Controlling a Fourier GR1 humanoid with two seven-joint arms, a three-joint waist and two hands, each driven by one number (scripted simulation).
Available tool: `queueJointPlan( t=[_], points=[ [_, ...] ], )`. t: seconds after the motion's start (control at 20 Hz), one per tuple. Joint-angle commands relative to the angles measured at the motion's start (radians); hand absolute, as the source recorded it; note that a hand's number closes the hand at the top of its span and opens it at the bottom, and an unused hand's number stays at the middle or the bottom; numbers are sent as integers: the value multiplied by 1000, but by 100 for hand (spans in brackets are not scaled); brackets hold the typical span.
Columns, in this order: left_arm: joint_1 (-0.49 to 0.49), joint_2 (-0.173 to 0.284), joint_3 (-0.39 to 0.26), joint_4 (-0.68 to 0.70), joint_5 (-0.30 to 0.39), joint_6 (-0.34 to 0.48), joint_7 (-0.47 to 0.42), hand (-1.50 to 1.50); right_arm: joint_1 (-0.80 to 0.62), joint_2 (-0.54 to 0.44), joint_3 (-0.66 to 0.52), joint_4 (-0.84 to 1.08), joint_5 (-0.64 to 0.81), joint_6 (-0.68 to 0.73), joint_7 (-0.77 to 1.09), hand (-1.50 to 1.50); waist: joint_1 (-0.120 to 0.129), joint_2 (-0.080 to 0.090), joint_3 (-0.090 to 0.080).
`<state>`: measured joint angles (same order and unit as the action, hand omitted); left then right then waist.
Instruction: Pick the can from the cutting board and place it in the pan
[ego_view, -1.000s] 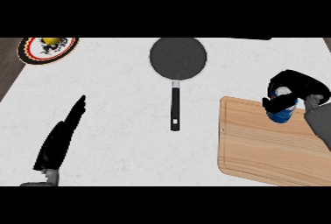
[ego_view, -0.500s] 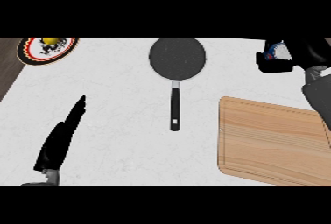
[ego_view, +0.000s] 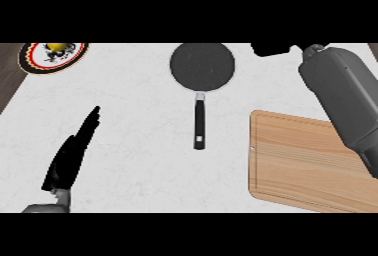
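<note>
Half a second back the right hand (ego_view: 277, 48) showed its curled fingers round the can just right of the pan (ego_view: 202, 59); it has since lifted toward the pan's far right, so only a dark scrap of hand shows at the view's top edge and the can is out of sight, presumably in it, though whether the fingers are closed I cannot tell. The cutting board (ego_view: 310, 162), right of the pan's handle, lies bare, so the pick looks done and placing remains. The left hand (ego_view: 70, 152) rests open, well left of the pan. No readable writing anywhere
</note>
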<state>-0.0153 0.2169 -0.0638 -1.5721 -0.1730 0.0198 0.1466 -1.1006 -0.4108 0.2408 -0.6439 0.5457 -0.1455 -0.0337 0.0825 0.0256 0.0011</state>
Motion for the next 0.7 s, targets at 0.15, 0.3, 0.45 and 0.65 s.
queueJointPlan(
  t=[0.15,0.3,0.45,0.65],
  points=[
    [-11,-2,1,5,-1,-7,7,0,-139,155,-58,258,-17,-44,-63,150,11,8,0],
    [-13,6,-6,-5,-11,-12,-21,0,-219,226,-90,310,-45,-22,9,150,36,14,-1],
    [-8,2,-17,-3,-11,-21,-23,0,-201,252,-86,373,-28,-60,-39,150,47,24,-1],
    [-35,13,-2,-10,6,-37,-4,0,-204,282,-54,448,14,-61,-40,150,57,30,-1]
  ],
)
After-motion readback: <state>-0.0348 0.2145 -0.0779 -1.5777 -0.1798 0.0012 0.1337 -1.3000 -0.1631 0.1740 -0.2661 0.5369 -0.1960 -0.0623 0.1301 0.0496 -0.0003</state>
